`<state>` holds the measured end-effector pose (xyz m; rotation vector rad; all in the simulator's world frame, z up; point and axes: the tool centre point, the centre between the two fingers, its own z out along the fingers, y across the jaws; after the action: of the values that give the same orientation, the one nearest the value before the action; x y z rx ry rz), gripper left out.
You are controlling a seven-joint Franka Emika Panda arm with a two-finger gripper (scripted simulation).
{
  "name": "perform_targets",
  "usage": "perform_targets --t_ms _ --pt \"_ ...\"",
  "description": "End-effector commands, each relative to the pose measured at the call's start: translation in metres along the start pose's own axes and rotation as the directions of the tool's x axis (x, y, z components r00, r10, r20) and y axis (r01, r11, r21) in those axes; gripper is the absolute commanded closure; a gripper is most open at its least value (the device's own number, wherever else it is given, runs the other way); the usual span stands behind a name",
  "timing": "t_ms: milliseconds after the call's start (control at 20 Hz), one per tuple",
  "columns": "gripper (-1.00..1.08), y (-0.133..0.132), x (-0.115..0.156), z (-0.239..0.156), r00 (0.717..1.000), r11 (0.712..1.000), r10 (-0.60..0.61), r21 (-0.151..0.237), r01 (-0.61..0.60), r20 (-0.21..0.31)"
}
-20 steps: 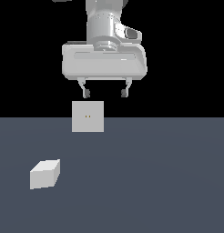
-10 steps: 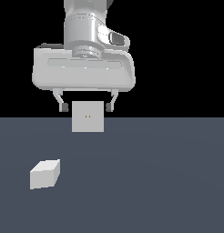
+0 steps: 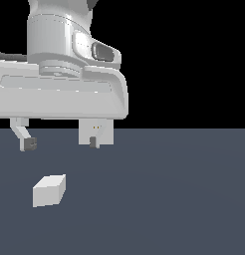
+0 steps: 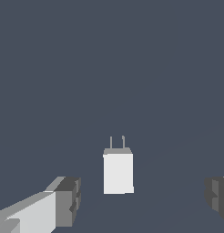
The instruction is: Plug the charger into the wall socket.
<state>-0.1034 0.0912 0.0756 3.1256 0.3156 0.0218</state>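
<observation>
No readable text, label, brand or number shows, as far as these coarse renders let one tell; every surface looks plain.

Wall socket [image 3: 101,133] half behind the gripper [image 3: 61,143]

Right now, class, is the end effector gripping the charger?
No. In the exterior view the charger lies alone on the floor, while the end effector hangs open above it with nothing between its fingers.

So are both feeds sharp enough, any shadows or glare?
Exterior view: sharp, flat light, no cast shadows; the hand partly hides the wall socket. Wrist view: crisp, no glare; the charger and its two prongs read clearly.
</observation>
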Motion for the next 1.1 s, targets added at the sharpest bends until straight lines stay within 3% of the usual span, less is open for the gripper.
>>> perform_targets --t_ms 0,550,1050 --pt "-0.92 -0.007 -0.006 0.007 1.000 1.000 -0.011 0.002 0.011 -0.003" --pt "-0.92 -0.013 -0.012 0.016 1.000 1.000 -0.020 0.003 0.020 -0.003" --pt "-0.92 -0.013 -0.013 0.055 1.000 1.000 -0.021 0.002 0.021 -0.004"
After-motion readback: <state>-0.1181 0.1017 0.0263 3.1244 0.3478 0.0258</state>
